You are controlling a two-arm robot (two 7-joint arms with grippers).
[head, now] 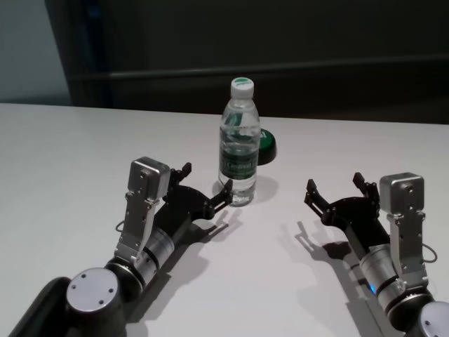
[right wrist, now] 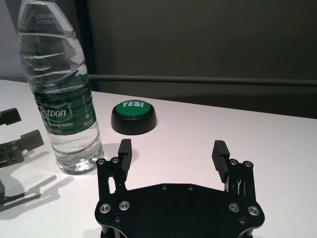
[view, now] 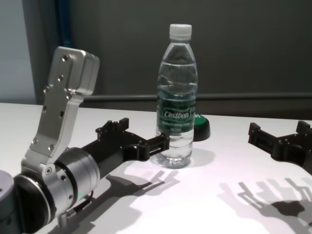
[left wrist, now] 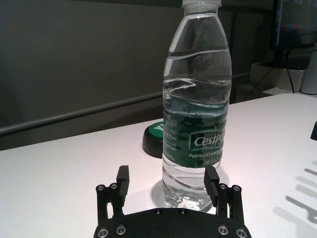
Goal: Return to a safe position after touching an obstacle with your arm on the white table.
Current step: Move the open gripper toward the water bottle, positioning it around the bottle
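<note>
The obstacle, a clear water bottle (head: 238,151) with a white cap and a green label, stands upright on the white table (head: 70,154). My left gripper (head: 207,181) is open just in front of it and slightly to its left. One of its fingertips (view: 163,143) is close to the bottle's lower side. In the left wrist view the bottle (left wrist: 195,99) rises right behind that fingertip (left wrist: 211,179). My right gripper (head: 334,184) hovers open over bare table to the bottle's right, well apart from it, with nothing between its fingers (right wrist: 219,152).
A low round green "YES!" button (right wrist: 133,116) on a black base sits just behind the bottle, to its right. A dark wall runs along the table's far edge. Bare tabletop lies to the far left, between the arms, and in front of both grippers.
</note>
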